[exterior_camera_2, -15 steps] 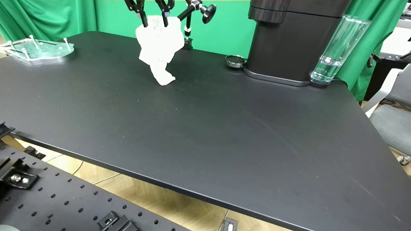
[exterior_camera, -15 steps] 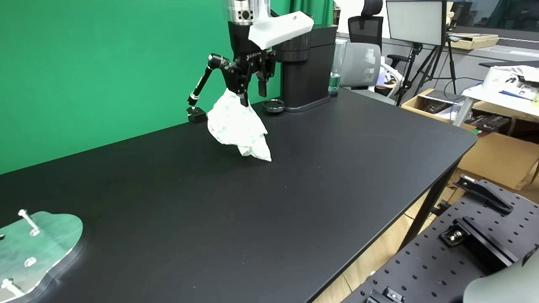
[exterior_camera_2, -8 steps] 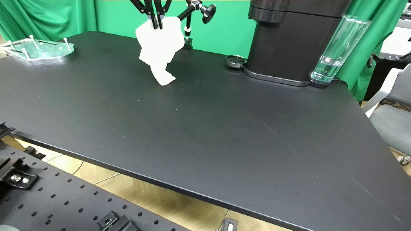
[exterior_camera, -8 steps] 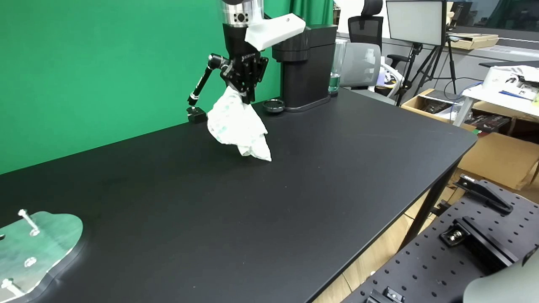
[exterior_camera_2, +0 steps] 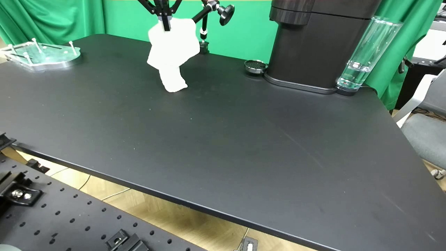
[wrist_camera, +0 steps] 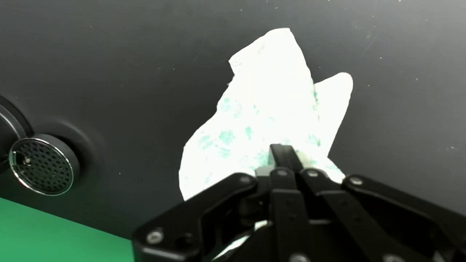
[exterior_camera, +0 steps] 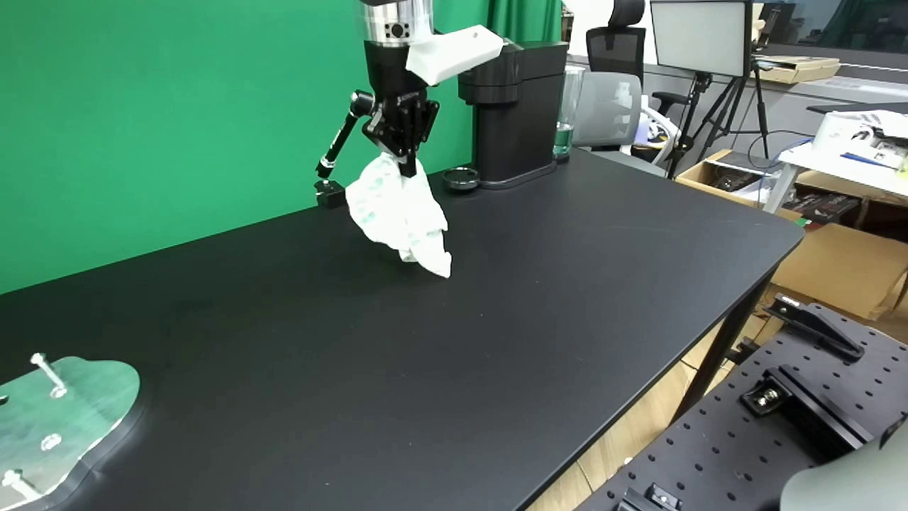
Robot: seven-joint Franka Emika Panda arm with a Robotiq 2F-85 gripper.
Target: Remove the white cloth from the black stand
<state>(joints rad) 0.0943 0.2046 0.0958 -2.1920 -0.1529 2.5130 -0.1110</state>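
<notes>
Reach done, grasp done by my reading, removal itself to come; I put it near the halfway mark; white cloth with pale green spots (wrist_camera: pixel 262 120) hangs in loose folds over the flat black counter (exterior_camera_2: pixel 223 139), between eleven and twelve o'clock on it in an exterior view; its upper part hides the arm end of the black jointed metal stand (exterior_camera_2: pixel 205 23), which goes in behind near the cloth's one o'clock there; the stand's boxy black base (exterior_camera: pixel 330 194) shows between nine and ten o'clock of the cloth in an exterior view; black two-fingered gripper (exterior_camera_2: pixel 166 28) near the cloth's twelve o'clock in both exterior views; jaws drawn close together, apparently with a fold pinched between; in the wrist view fabric lies right at their tips, the fold itself too small to make out; whether the cloth's lower tip touches the counter, cannot tell. Left to do: lift the cloth clear of the stand, then lay it down, no place being named; a slow upward draw seems called for, as fabric could snag on the hidden arm end, drag the stand, or slip from a shallow pinch.
</notes>
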